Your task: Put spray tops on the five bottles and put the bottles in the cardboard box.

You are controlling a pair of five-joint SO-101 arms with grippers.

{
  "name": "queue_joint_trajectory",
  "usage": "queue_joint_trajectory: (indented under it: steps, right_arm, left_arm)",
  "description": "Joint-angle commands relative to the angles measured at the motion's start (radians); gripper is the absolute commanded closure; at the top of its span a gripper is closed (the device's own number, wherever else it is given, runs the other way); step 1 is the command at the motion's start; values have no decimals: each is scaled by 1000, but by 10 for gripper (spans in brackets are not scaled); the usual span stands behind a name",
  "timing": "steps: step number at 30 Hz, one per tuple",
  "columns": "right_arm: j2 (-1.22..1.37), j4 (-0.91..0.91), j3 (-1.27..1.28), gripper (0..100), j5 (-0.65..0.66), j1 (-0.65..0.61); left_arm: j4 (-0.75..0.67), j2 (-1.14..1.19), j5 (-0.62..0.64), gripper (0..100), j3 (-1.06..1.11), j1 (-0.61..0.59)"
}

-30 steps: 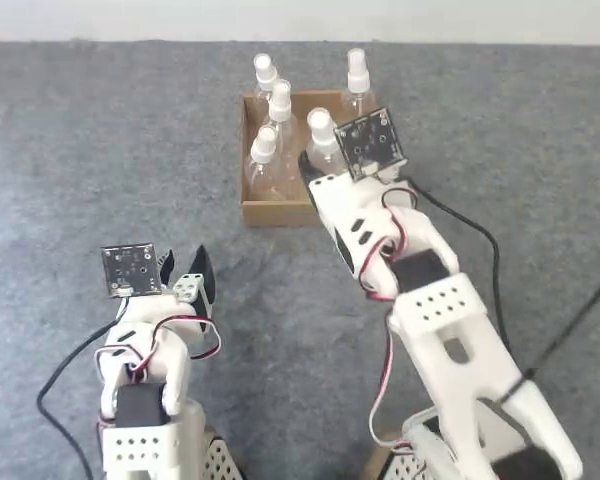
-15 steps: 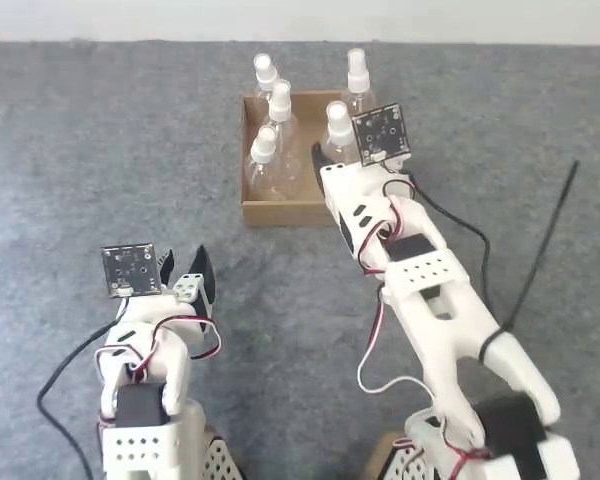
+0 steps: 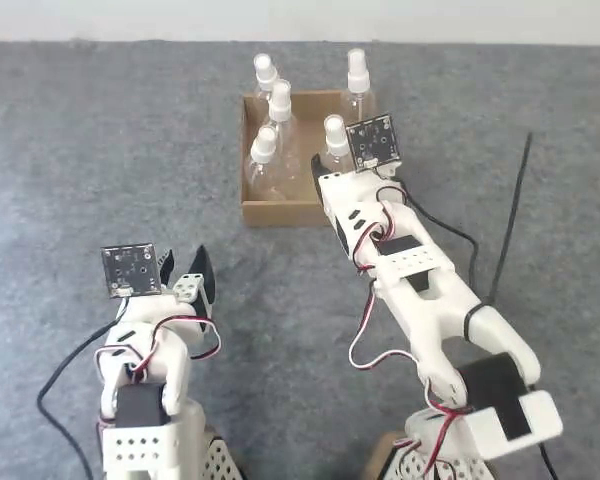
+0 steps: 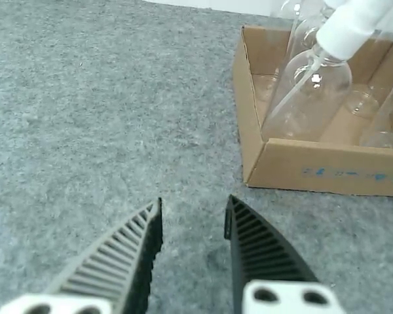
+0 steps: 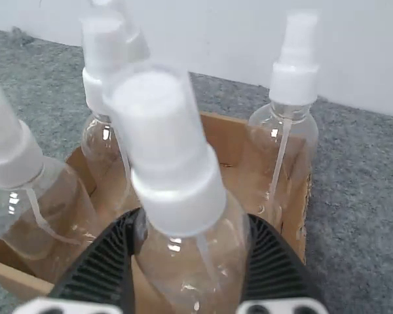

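Grey carpet point(image 3: 100, 150). All five bottles point(image 3: 264, 165) capped — four stand in the box point(image 3: 280, 212); fifth bottle point(image 5: 177, 196) gripped by right gripper point(image 5: 190, 226) over it, release pending. Left gripper point(image 4: 193, 216) parted, empty.

My left gripper point(image 4: 194, 203) has two black, pointed fingers point(image 4: 128, 252) with ribbed inner faces. Each is set in a white mount point(image 4: 285, 297) behind it, pierced by round screw holes. My right gripper point(image 5: 193, 222) carries the same ribbed black fingers. Just behind each gripper sits a small, dark, square camera board point(image 3: 130, 270). My arms point(image 3: 420, 290) are white moulded shells with black servo blocks point(image 3: 492, 385), rows of small holes and looping red, white and black wires point(image 3: 195, 325). A thin black cable point(image 3: 60, 385) trails off farther back.
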Motion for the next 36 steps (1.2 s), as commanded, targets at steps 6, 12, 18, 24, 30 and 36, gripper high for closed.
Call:
queue_joint_trajectory:
  steps: [6,12,18,24,30,36]
  right_arm:
    - [36,-27,-91,991,-11,36]
    - [117,-21,-149,991,-11,61]
    - [142,-21,-164,989,-11,61]
    - [143,-19,-163,987,-11,61]
    - [143,2,-161,881,-9,61]
    - [142,33,-166,838,-9,59]
  left_arm:
    - [5,-17,-9,852,-12,-35]
    - [5,-17,-9,852,-12,-37]
    - [5,-17,-9,852,-12,-38]
    - [5,-17,-9,852,-12,-40]
    - [5,-17,-9,852,-12,-40]
    - [5,-17,-9,852,-12,-40]
